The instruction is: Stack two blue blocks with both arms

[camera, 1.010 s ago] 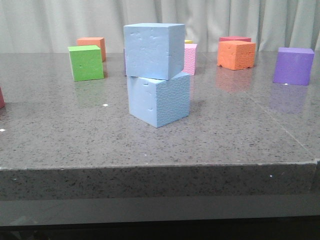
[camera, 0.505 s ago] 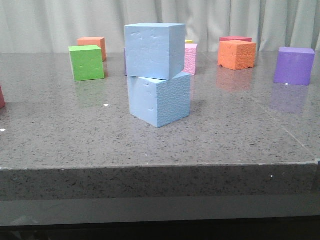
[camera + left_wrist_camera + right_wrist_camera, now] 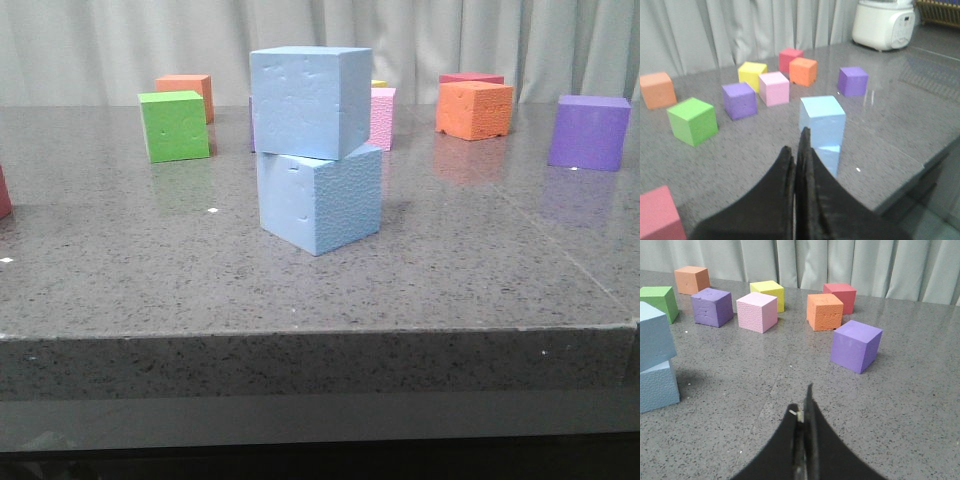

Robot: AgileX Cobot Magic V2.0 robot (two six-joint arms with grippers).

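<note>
The 2 blue blocks [image 3: 315, 150] stand stacked mid-table [image 3: 450, 280], the upper one twisted slightly off the lower. My left gripper [image 3: 797, 150] and right gripper [image 3: 804, 412] are both clenched empty, clear of the stack.

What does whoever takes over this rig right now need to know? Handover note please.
Left gripper: shut, empty, pulled back from the stack.
Right gripper: shut, empty, off to the side of the stack.
Upper blue block sits on the lower blue block, twisted a bit and overhanging slightly, on the grey table. Nothing touches the stack.
Done: the two blue blocks are stacked.
Left: nothing obvious; perhaps just check that the stack stands steady. Other coloured cubes stand apart behind it.
</note>
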